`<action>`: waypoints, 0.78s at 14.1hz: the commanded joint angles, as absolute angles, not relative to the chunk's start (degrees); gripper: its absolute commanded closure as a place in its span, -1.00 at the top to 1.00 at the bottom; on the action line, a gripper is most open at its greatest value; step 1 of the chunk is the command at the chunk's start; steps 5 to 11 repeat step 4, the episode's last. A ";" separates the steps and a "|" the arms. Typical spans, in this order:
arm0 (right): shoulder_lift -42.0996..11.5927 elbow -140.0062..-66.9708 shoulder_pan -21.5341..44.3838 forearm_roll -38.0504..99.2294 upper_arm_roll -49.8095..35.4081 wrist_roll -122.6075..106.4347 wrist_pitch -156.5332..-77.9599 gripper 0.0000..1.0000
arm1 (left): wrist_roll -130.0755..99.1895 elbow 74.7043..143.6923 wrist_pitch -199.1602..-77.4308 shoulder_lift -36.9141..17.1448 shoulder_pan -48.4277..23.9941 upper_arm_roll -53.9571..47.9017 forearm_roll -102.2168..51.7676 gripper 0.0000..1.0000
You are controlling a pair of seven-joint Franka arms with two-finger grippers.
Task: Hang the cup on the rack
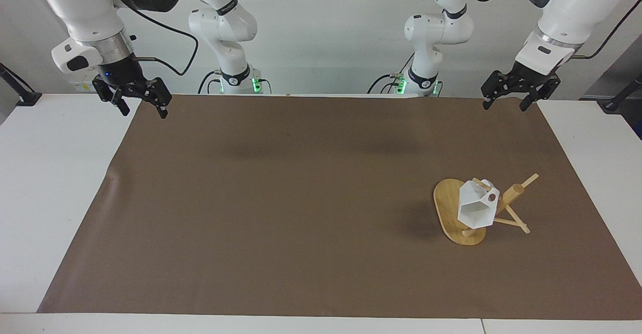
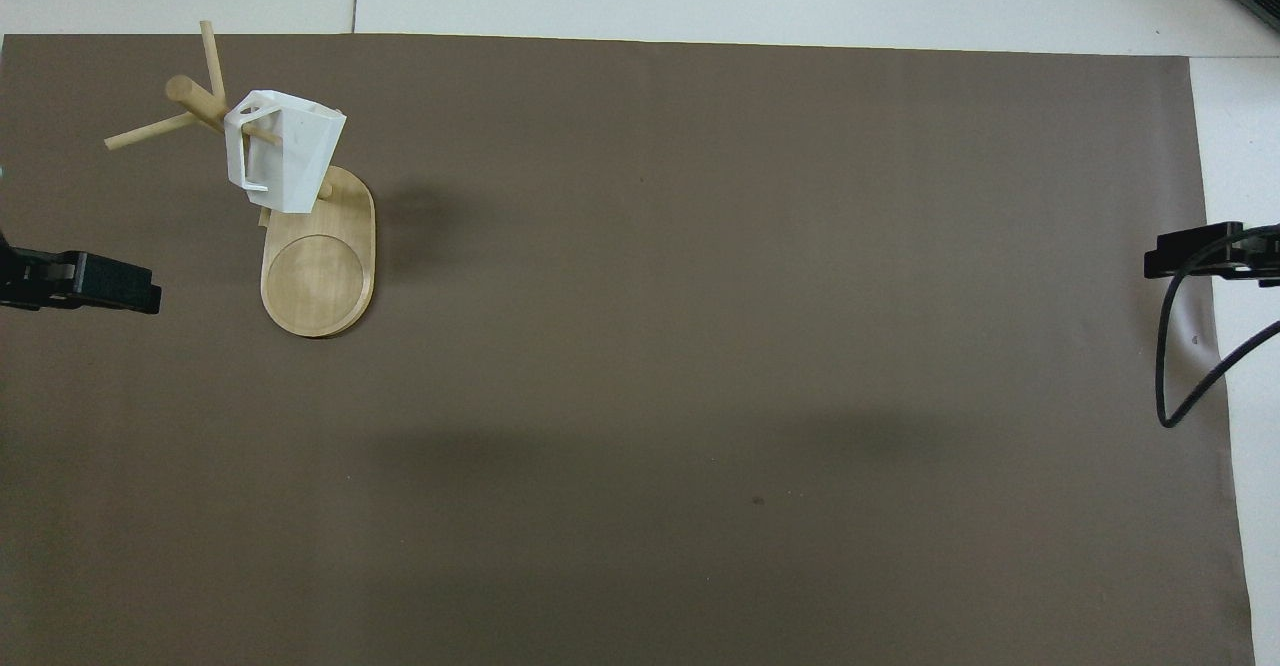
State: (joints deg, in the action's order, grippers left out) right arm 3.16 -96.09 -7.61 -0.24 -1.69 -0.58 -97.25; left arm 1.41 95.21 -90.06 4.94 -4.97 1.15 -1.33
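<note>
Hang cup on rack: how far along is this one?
Done: the cup hangs by its handle on a peg of the rack, touching no gripper. In hand: nothing; the left gripper and right gripper hover open over the mat's left and right sides. Left: nothing visible.

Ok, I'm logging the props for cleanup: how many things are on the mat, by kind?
Cup: 1
Rack: 1
Total: 2, on the mat
</note>
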 commanded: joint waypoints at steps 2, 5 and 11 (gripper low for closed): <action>3.96 -96.68 -7.82 0.97 -1.76 -1.67 -96.86 1.00 | 0.44 95.89 -89.30 6.15 -5.62 1.23 -0.09 1.00; 3.96 -96.68 -7.82 0.97 -1.76 -1.67 -96.86 1.00 | 0.53 95.80 -89.03 6.15 -5.63 1.23 -0.09 1.00; 3.96 -96.68 -7.82 0.97 -1.76 -1.67 -96.86 1.00 | 0.53 95.80 -89.03 6.15 -5.63 1.23 -0.09 1.00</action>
